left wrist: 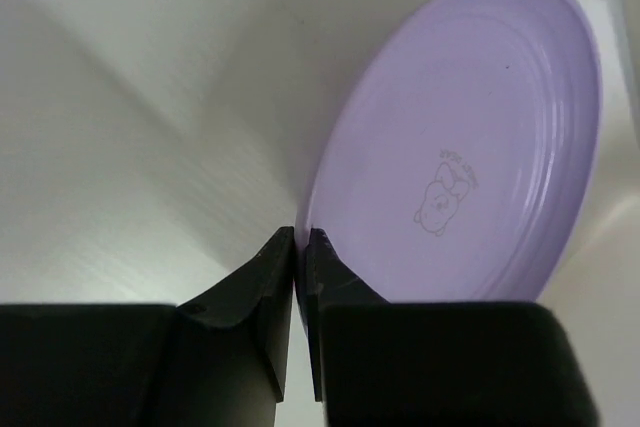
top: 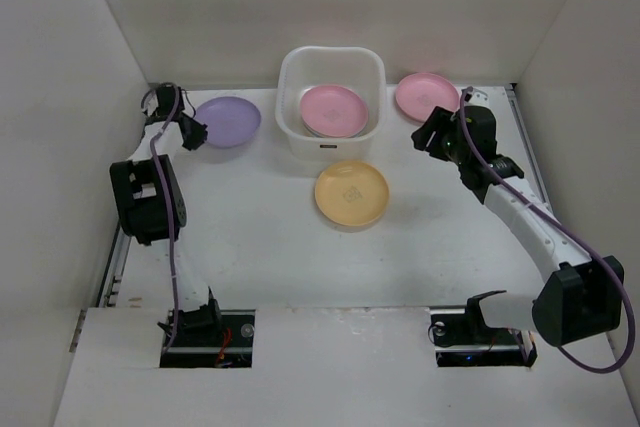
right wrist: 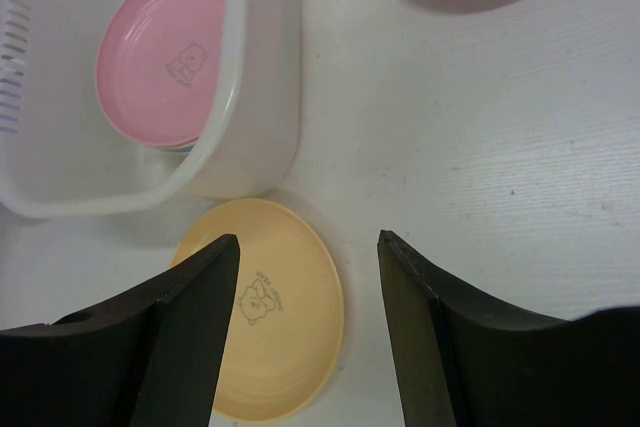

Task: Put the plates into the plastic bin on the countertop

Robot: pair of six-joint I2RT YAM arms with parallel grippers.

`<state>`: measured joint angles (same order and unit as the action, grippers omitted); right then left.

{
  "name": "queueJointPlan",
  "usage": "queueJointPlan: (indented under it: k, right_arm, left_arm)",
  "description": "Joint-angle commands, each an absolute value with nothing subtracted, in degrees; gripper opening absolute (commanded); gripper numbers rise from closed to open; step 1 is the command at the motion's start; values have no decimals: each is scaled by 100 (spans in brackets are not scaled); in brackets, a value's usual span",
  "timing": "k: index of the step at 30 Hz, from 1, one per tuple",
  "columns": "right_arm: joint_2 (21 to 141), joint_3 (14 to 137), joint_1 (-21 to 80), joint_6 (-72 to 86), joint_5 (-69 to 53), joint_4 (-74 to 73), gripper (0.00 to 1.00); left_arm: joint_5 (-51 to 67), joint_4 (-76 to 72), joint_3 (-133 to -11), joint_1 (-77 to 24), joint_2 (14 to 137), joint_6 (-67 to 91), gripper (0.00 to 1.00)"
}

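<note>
The white plastic bin (top: 290, 82) stands at the back centre of the countertop (top: 260, 247) with a pink plate (top: 334, 110) on top of others inside. A purple plate (top: 228, 121) lies left of the bin; my left gripper (top: 197, 134) is shut on its near rim, seen pinched in the left wrist view (left wrist: 300, 237). A yellow-orange plate (top: 351, 193) lies in front of the bin. A second pink plate (top: 425, 95) lies right of the bin. My right gripper (top: 428, 135) is open and empty, hovering between that pink plate and the yellow-orange plate (right wrist: 275, 317).
White walls enclose the countertop on three sides, close behind the bin and beside both arms. The bin's wall (right wrist: 255, 97) stands just left of my right gripper's line of sight. Cables run along both arms.
</note>
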<state>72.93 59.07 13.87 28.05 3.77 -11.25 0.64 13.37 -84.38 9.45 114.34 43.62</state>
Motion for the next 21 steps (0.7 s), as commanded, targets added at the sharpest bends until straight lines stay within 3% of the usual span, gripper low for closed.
queueJointPlan:
  k: [1, 11, 21]
  right_arm:
    - [7269, 5880, 1349, 2883, 237, -765, 63]
    - [6988, 5652, 1287, 2839, 237, -896, 63]
    - [6364, 5116, 1156, 2874, 246, -1037, 64]
  left_arm:
    - [44, 1713, -9033, 937, 10469, 3816, 4]
    - [333, 845, -10317, -231, 10054, 3727, 7]
    - [1335, -543, -10740, -1243, 11222, 3227, 7]
